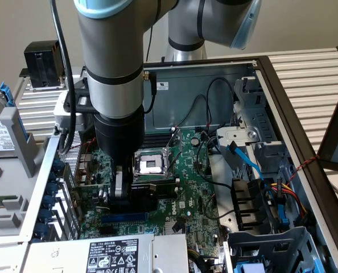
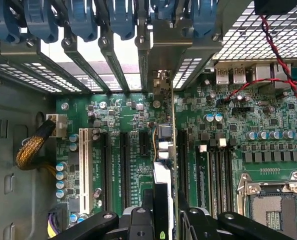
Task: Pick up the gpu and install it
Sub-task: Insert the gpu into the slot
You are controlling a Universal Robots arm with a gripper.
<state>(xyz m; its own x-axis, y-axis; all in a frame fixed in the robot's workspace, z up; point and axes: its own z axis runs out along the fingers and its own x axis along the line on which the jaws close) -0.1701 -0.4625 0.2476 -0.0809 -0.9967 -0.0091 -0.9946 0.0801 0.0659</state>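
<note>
Arm: grey robot arm (image 1: 109,57) reaches straight down into the open computer case (image 1: 271,102), with the wrist low over the motherboard (image 1: 183,170).
Gripper: gripper (image 1: 120,192) sits just beside the CPU socket (image 1: 150,165), on the exterior view's left of it. In the wrist view, two black fingers (image 2: 138,220) flank a thin card.
Grip: fingers are partway closed, pinching the gpu (image 2: 162,185) from both faces, with nothing else in hand.
Gpu: held on edge and seen edge-on from the wrist camera. Its metal end bracket (image 2: 161,87) is up against the rear slot openings (image 2: 108,75), under the row of blue retainer clips (image 2: 83,20).
Position over board: card runs parallel to the black expansion slots (image 2: 124,165), between them and the memory slots (image 2: 216,170). Cannot tell whether its lower edge is seated in a slot.
Nearby: white slot (image 2: 83,165) lies well off to one side. Red-and-black twisted wires (image 2: 276,55) cross the board's port corner, apart from the card.
</note>
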